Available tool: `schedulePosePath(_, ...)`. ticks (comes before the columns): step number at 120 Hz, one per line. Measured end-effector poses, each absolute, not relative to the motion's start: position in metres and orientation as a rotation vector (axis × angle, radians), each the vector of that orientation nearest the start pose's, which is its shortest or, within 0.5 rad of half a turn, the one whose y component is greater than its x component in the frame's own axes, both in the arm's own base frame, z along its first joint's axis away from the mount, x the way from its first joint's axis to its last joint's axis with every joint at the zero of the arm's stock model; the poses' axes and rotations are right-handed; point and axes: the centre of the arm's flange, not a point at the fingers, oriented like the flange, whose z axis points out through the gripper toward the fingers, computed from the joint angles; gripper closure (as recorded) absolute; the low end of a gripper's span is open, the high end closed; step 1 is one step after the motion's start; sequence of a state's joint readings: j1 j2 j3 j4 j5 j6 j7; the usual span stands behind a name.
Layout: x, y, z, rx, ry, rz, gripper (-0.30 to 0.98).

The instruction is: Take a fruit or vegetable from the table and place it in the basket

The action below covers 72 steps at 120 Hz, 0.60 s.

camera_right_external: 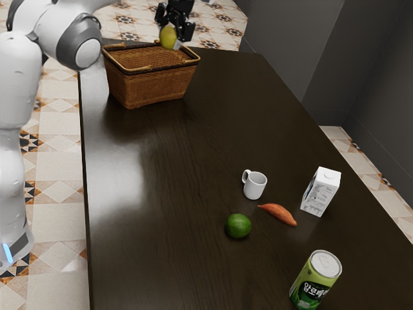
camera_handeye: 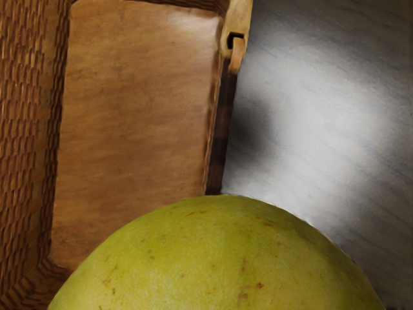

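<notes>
Pincer of mine is up high, and it has a good grip on a round, yellow-green fruit. One finger is on each side of the fruit, and it hangs in the air near the top edge of the basket. From my hand, the fruit looks big, with little brown spots on its skin. I can see the brown bottom inside the basket, and one wall, and past that wall some of the shiny surface. I can't tell if all of the fruit is over the basket's inside or if some of it is over the edge.

The basket is brown and woven, with a lighter rim. It stands upright at the far end of the dark surface, near my big white arm.

Well apart from the basket are more things. A white mug stands up, with its handle toward the exterior view's left. An orange sweet potato lies near it, and a green lime sits near them both. On the exterior view's right of the mug stands a white carton. A green can stands closest to that view's camera.
</notes>
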State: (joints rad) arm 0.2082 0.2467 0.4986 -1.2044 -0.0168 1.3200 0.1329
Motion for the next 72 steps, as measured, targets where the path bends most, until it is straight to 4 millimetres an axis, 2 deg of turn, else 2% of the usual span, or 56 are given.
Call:
schedulePosePath(12,0.480,0.346,0.644,-2.965,-0.848,0.193,0.26)
schedulePosePath(29,0.469,0.345,0.659,-2.962,-0.852,0.148,0.26)
schedulePosePath(55,0.444,0.368,0.651,-2.957,-0.927,0.172,0.26)
schedulePosePath(72,0.441,0.372,0.649,-2.953,-0.933,0.180,0.26)
